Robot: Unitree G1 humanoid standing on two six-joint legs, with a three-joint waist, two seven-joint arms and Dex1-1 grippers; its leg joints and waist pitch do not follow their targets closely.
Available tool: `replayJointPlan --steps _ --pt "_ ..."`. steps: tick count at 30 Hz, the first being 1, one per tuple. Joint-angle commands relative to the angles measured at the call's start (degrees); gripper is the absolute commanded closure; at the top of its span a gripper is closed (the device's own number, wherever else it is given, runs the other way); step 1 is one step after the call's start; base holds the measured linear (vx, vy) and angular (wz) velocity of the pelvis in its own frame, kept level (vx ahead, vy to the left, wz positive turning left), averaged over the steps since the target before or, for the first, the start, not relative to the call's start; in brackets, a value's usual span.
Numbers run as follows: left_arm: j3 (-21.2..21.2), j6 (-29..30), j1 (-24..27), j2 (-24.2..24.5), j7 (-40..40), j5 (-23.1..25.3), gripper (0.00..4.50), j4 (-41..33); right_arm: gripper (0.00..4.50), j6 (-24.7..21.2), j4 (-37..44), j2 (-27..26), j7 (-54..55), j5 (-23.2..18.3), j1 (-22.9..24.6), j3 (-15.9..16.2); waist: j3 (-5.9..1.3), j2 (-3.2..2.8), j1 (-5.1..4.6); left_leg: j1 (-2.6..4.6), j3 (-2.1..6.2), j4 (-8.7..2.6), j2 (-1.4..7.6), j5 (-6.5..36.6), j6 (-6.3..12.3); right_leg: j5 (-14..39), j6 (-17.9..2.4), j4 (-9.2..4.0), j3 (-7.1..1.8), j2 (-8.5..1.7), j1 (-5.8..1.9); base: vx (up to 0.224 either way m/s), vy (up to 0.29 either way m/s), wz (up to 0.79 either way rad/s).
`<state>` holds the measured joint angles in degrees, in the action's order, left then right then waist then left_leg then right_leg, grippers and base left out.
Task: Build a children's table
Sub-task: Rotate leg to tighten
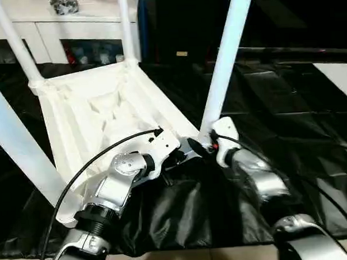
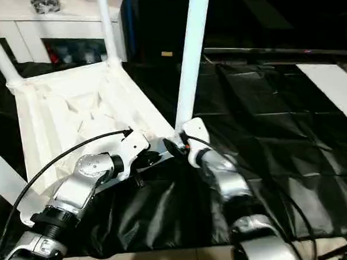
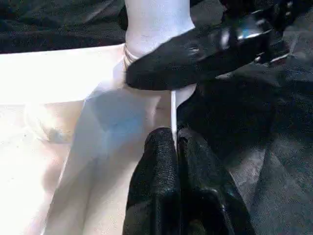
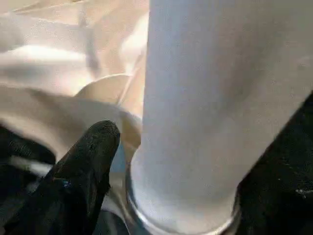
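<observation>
Black plastic sheeting (image 1: 289,131) covers the floor, creased and glossy. On it, left of centre, lies the children's table (image 1: 98,116), upside down: white plastic, rectangular top with raised ribs crossing its underside, a low rim around the edge. Four white tubular legs stand up from its corners. The far-left leg (image 1: 11,42) and far-right leg (image 1: 124,25) rise near the white cabinet (image 1: 59,28) at the back. The near-left leg (image 1: 18,145) leans out toward the left edge, thick and pale. The near-right leg (image 1: 225,53) rises tall at centre, its flared foot seated in the round corner socket (image 4: 181,210).

Both silver forearms reach in to that near-right corner. The left gripper (image 3: 175,147) sits at the table's near edge just left of the socket, its two black fingers pressed together with a thin white rib of the rim between their tips. The right gripper (image 1: 207,144) is at the base of the near-right leg; one black finger (image 4: 83,171) lies beside the leg's foot and the other (image 3: 205,54) wraps across the far side, jaws spread wide around the tube. Whether they press on it I cannot tell.
</observation>
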<state>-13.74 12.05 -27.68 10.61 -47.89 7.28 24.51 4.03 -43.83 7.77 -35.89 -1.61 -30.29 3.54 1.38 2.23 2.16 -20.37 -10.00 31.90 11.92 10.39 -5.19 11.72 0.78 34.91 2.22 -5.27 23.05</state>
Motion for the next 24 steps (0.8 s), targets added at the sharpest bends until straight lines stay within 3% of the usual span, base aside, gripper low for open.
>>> replayJointPlan --steps 1,6,10,16,24 --pt "-1.1 -3.1 0.2 -0.1 -3.7 -3.3 4.50 0.4 0.86 0.6 3.4 -0.4 -10.2 -0.8 1.7 6.1 -2.35 0.54 0.58 -0.45 -0.47 -2.99 0.74 11.8 4.27 7.4 -11.3 -4.43 -1.61 -1.76 -2.55 0.000 0.000 0.00" --pt "-1.3 -5.5 0.5 3.8 -12.0 -5.3 4.50 0.2 0.98 -0.7 8.2 4.9 -22.7 -3.3 4.2 7.3 -2.31 0.30 1.08 -0.21 -0.48 -2.96 1.00 11.0 5.30 5.4 -12.9 -4.12 -1.54 -1.71 -2.58 0.000 0.000 0.00" --pt "-2.1 -6.0 0.5 7.1 -16.8 -5.6 4.50 0.5 1.24 -1.6 10.2 7.9 -28.8 -4.3 5.0 8.1 -2.19 0.21 1.22 0.15 -0.53 -3.04 1.11 12.3 4.56 5.5 -14.0 -4.07 -1.56 -1.68 -2.37 0.000 0.000 0.00" --pt "-2.2 -7.1 0.2 10.1 -20.2 -5.7 4.50 1.5 1.72 -2.0 10.9 9.5 -31.2 -4.4 5.1 8.5 -2.27 0.22 1.38 0.00 -0.46 -3.07 1.06 11.8 3.76 4.8 -13.9 -3.78 -1.60 -1.80 -2.62 0.000 0.000 0.00" --pt "-2.3 -8.0 -0.3 11.0 -21.7 -6.2 4.50 2.5 1.81 -2.9 12.3 9.6 -33.2 -4.8 5.3 8.8 -2.29 0.34 1.49 -0.02 -0.49 -2.95 1.01 10.7 3.86 3.8 -14.3 -3.61 -1.56 -1.82 -2.81 0.000 0.000 0.00"
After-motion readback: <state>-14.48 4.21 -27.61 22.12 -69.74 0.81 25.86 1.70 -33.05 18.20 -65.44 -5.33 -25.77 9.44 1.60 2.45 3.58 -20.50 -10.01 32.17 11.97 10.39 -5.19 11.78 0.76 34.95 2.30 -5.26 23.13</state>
